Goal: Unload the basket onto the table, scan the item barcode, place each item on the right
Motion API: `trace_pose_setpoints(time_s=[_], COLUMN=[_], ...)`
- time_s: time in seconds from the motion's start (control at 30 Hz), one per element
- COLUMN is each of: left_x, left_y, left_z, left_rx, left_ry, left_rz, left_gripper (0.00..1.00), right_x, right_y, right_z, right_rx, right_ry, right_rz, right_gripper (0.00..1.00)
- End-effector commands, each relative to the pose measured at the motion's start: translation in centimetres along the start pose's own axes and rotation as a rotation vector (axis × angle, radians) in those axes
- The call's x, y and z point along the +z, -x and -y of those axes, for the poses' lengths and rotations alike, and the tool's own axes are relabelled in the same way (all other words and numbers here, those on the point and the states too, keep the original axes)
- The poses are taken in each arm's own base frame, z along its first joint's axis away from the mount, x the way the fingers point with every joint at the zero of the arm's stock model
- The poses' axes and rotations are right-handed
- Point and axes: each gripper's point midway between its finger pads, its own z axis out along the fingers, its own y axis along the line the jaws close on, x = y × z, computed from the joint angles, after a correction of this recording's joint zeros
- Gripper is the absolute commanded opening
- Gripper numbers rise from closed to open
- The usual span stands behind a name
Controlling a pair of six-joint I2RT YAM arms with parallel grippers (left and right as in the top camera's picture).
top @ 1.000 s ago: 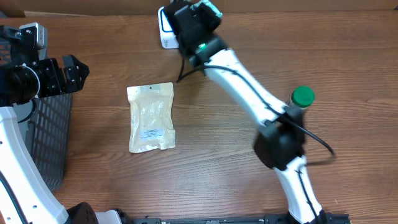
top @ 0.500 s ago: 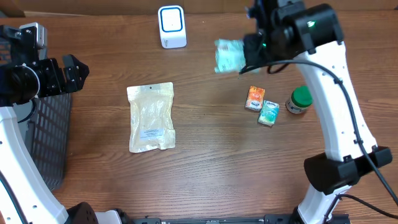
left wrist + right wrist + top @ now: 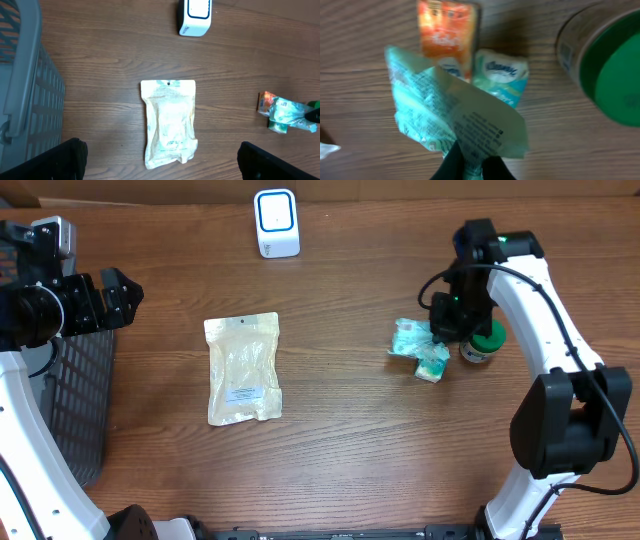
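Overhead: right jaws pinch a teal packet [image 3: 408,340] beside a green-lidded jar [image 3: 487,337], well apart from the white scanner [image 3: 276,222]; left jaws spread near the basket [image 3: 75,390].
Left wrist: a clear pouch [image 3: 170,122] lies on the bench, label unreadable.
Right wrist: the teal packet's print is too blurred to read.

The brown wooden table [image 3: 350,440] carries a white barcode scanner [image 3: 277,223] at the far edge, a pale sealed pouch [image 3: 243,368] lying flat mid-left, a mesh basket [image 3: 70,400] at its left end, and, clustered on the right, a small orange carton [image 3: 449,35], a teal tissue pack [image 3: 432,364] and a green-lidded jar [image 3: 605,65].
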Motion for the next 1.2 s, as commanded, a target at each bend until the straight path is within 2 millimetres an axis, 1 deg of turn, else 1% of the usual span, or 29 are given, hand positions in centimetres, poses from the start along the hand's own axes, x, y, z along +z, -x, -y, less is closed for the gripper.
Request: trace_pose_setpoints(time_s=[0.0,0.03,0.07,0.13,0.17,0.23,0.27,0.3,0.37,0.43,0.53,0.6,0.7,0.87,1.17], left_x=[-0.8,-0.8,-0.8,-0.8,-0.8,-0.8,-0.8,-0.8,-0.8,-0.8,-0.8,-0.8,-0.8,-0.8,-0.8], left_y=[0.2,0.2,0.2,0.2,0.2,0.2,0.2,0.2,0.2,0.2,0.2,0.2,0.2,0.2,0.2], left_z=[0.5,0.5,0.5,0.5,0.5,0.5,0.5,0.5,0.5,0.5,0.5,0.5,0.5,0.5,0.5], left_rx=[0.037,0.038,0.038,0.038,0.037,0.038,0.037,0.038,0.038,0.037,0.037,0.038,0.038,0.038,0.038], left_ry=[-0.009,-0.008,-0.008,-0.008,-0.009,-0.008,-0.009,-0.008,-0.008,-0.009,-0.009,-0.008,-0.008,-0.008,-0.008], left_rz=[0.027,0.028,0.028,0.028,0.027,0.028,0.027,0.028,0.028,0.027,0.027,0.028,0.028,0.028,0.028], left_gripper=[1.0,1.0,1.0,1.0,1.0,0.99,1.0,0.99,0.99,1.0,0.99,1.0,1.0,0.99,1.0], right_x=[0.0,-0.1,-0.1,-0.7,-1.4,-3.4,-4.9,-6.4,-9.3,-12.6,-16.8,-18.9,-19.8,-19.7,-19.7], right_y=[-0.1,-0.1,0.0,0.0,0.0,0.1,0.2,0.3,0.3,0.2,-0.4,-1.2,-2.1,-3.2,-3.3], right_z=[-0.2,-0.2,-0.2,-0.4,-0.6,-1.8,-2.7,-3.6,-4.5,-5.0,-5.5,-5.7,-5.6,-5.3,-5.2], right_rx=[-0.058,-0.066,-0.079,-0.107,-0.118,-0.146,-0.174,-0.193,-0.211,-0.23,-0.252,-0.264,-0.268,-0.261,-0.278], right_ry=[0.006,0.006,0.007,0.011,0.02,0.073,0.117,0.155,0.196,0.21,0.226,0.235,0.237,0.231,0.227], right_rz=[0.011,0.012,0.014,0.017,0.023,0.054,0.082,0.116,0.18,0.261,0.359,0.412,0.428,0.395,0.394], right_gripper=[0.24,0.31,0.35,0.39,0.41,0.45,0.47,0.52,0.56,0.59,0.63,0.67,0.68,0.68,0.68])
